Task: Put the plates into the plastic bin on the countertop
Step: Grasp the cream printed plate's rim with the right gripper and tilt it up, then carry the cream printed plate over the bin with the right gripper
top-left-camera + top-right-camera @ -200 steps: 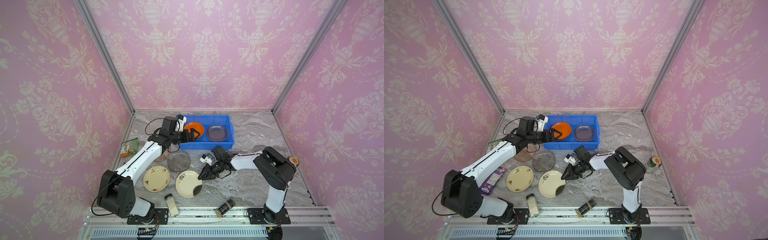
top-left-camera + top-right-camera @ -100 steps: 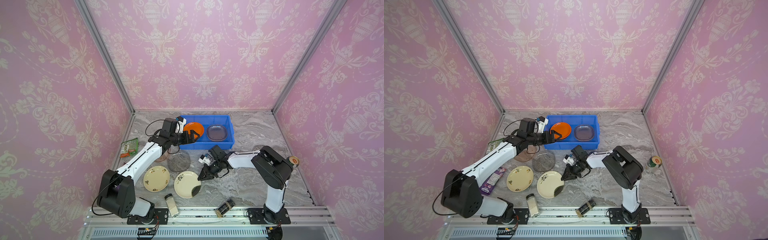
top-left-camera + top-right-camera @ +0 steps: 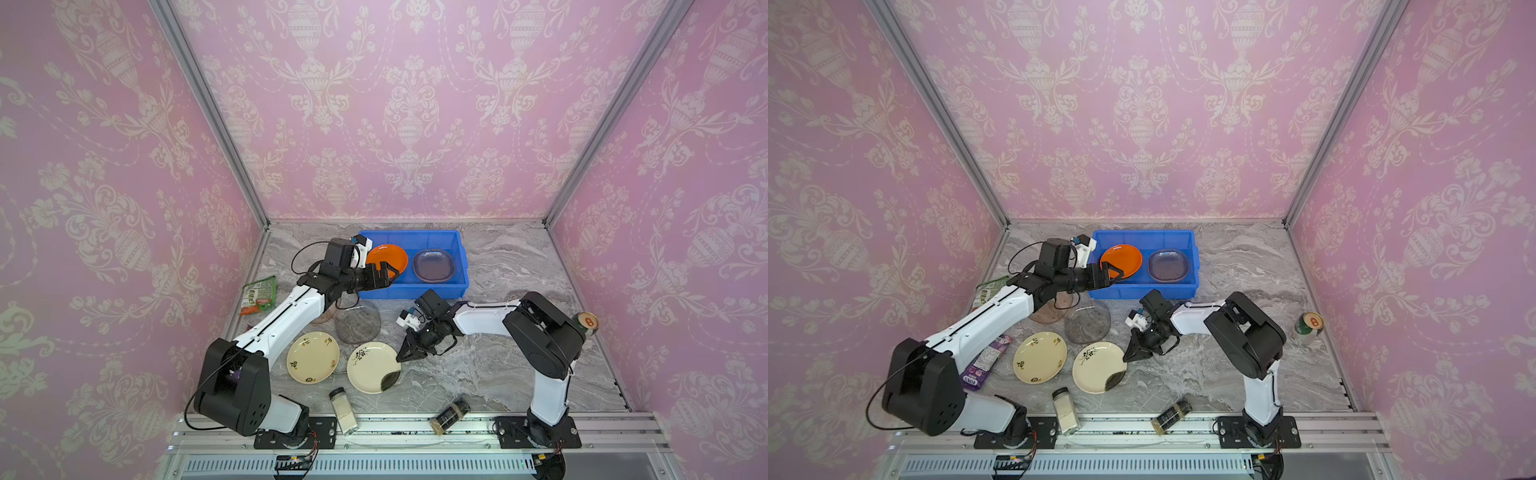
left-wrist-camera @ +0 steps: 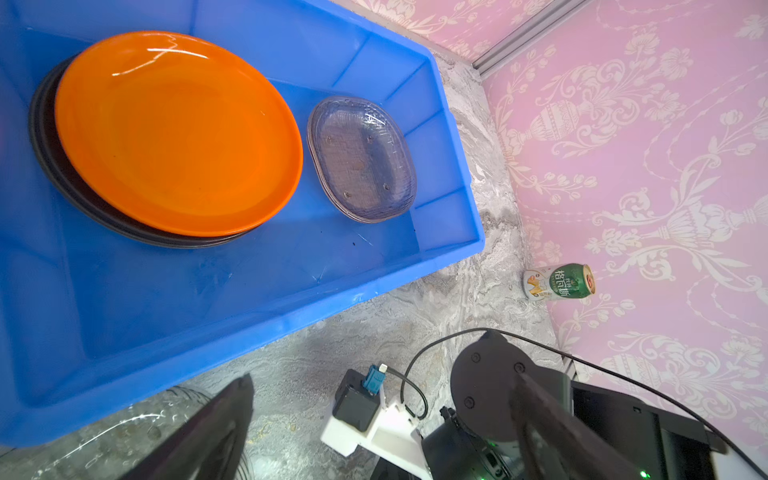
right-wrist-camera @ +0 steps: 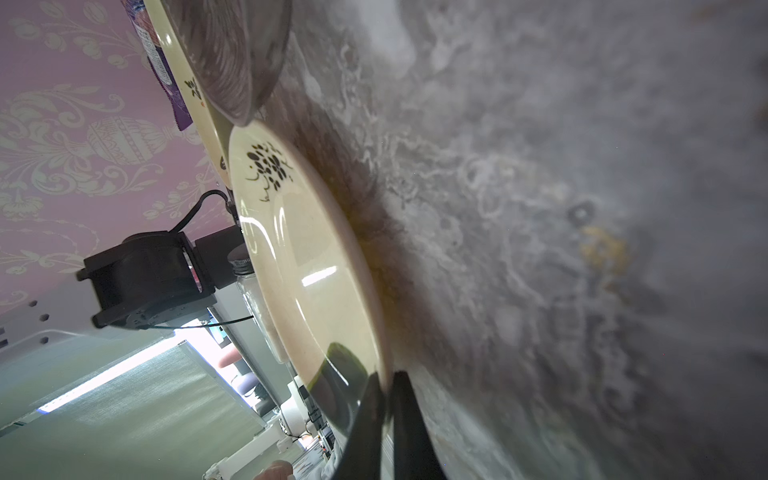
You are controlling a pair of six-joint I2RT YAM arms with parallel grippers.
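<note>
- Hidden parts: the pinkish glass plate [image 3: 1054, 309] lies mostly under the left arm [image 3: 992, 316], at 10 o'clock of the grey glass plate [image 3: 1088, 322]. The black plate [image 4: 62, 183] shows only as a dark crescent under the orange plate [image 4: 178, 133]; we cannot count the layers there.
- Unclear: we cannot tell whether the dark patch [image 3: 390, 378] on the sprig cream plate [image 3: 370, 365] is a motif or a reflection.
- Container: the blue bin [image 3: 415, 291] stands toward 12 o'clock on the tabletop [image 3: 498, 365]. Its 9 o'clock half holds the orange-on-black stack, its 3 o'clock half the glass oval plate [image 3: 434, 264].
- Outside the bin: the sprig cream plate and the second cream plate [image 3: 312, 357] lie side by side toward 6 o'clock, with both glass plates between them and the bin.
- Left tool [image 3: 386, 276]: released, jaws wide and empty, above the bin's 7 o'clock corner.
- Right tool [image 3: 402, 358]: clenched on the sprig cream plate's rim near its 3 o'clock.
- View differences: only the right wrist view shows the fingers [image 5: 363, 424] on either side of that rim. Only the left wrist view shows the black plate and the lettering on the can [image 4: 557, 282]. The purple packet [image 3: 984, 361] appears whole in no view.
</note>
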